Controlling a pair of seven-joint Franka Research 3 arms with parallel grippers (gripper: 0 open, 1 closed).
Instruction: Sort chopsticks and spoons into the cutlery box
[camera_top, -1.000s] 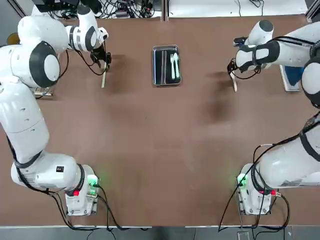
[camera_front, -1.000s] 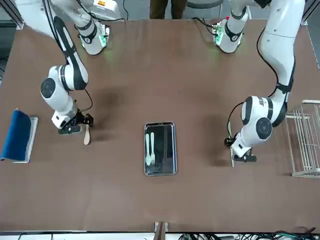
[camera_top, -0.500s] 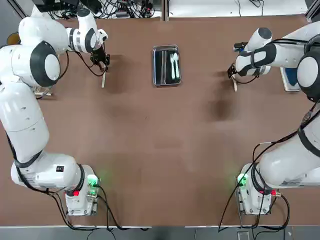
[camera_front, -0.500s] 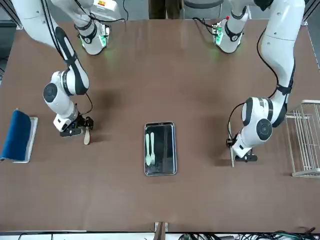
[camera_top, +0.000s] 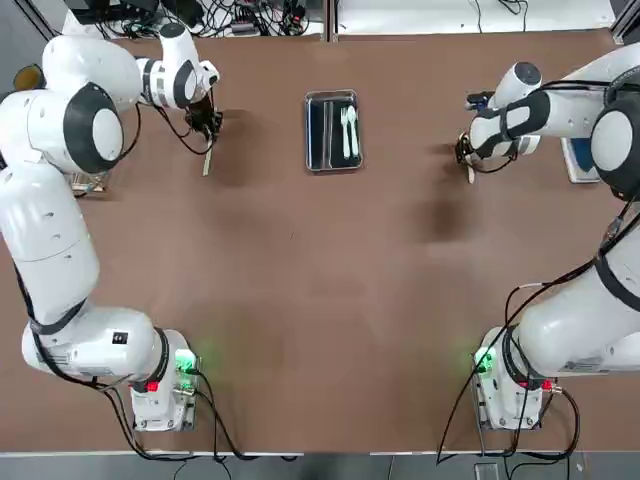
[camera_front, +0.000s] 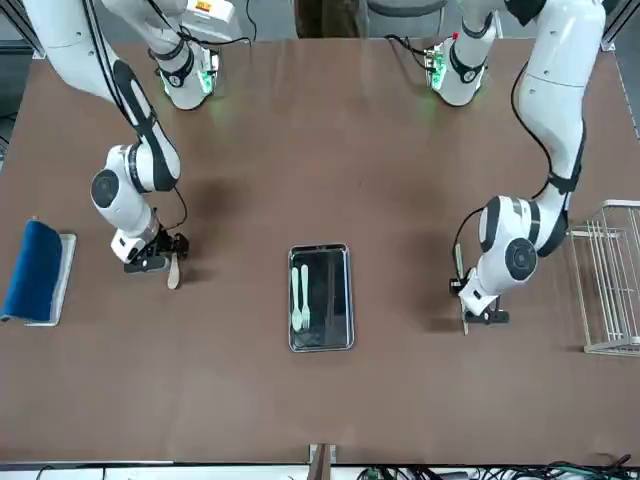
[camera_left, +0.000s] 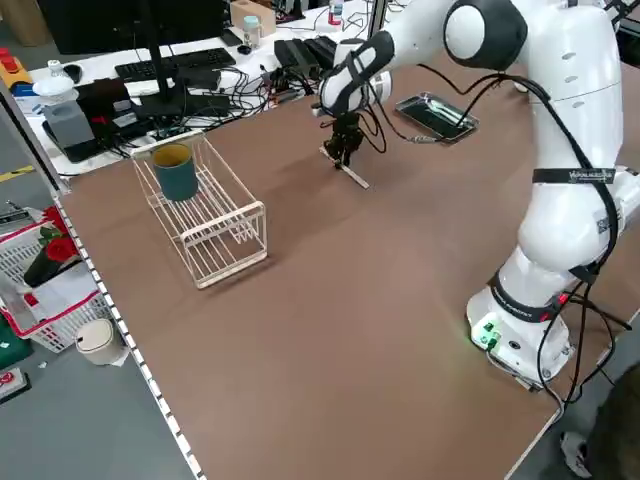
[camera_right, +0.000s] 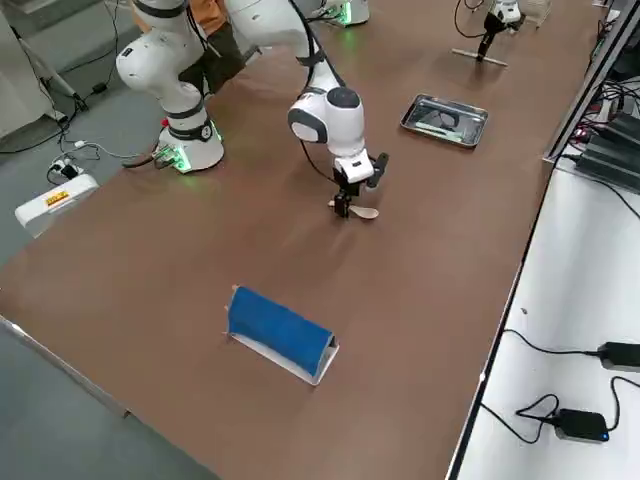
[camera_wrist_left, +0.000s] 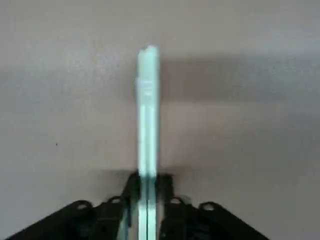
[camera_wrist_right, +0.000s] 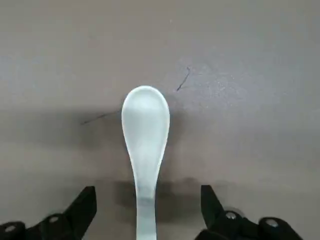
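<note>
The left gripper (camera_wrist_left: 147, 200) is clamped on the chopsticks (camera_wrist_left: 148, 110), low over the table (camera_top: 320, 300) to the left of the cutlery box (camera_top: 332, 131). The right gripper (camera_wrist_right: 145, 210) stands spread wide around the handle of a spoon (camera_wrist_right: 145, 130) lying on the table, right of the box. A spoon and a fork (camera_front: 300, 292) already lie in the box. Judged step: pickup of both items. Next, the right fingers must close, then each arm lifts and carries inward to the box.
</note>
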